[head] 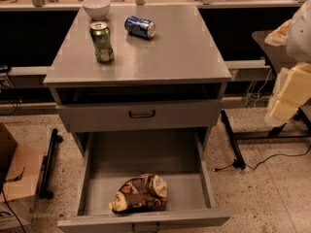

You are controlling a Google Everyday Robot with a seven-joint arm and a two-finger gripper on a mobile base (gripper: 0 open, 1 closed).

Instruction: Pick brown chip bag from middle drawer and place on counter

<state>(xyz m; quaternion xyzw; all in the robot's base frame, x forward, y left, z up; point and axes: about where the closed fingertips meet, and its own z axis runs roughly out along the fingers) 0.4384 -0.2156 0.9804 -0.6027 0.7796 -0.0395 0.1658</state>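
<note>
The brown chip bag lies crumpled on the floor of the pulled-out middle drawer, near its front panel and a little left of centre. The counter is the grey metal top of the cabinet. My gripper is at the right edge of the view, pale yellow and white, level with the cabinet's upper drawer. It hangs well right of the cabinet and far above and right of the bag, and holds nothing that I can see.
On the counter stand a green soda can upright at the left, a blue soda can on its side, and a white bowl at the back. The shallower drawer front above is closed. A dark side table stands right; a cardboard box left.
</note>
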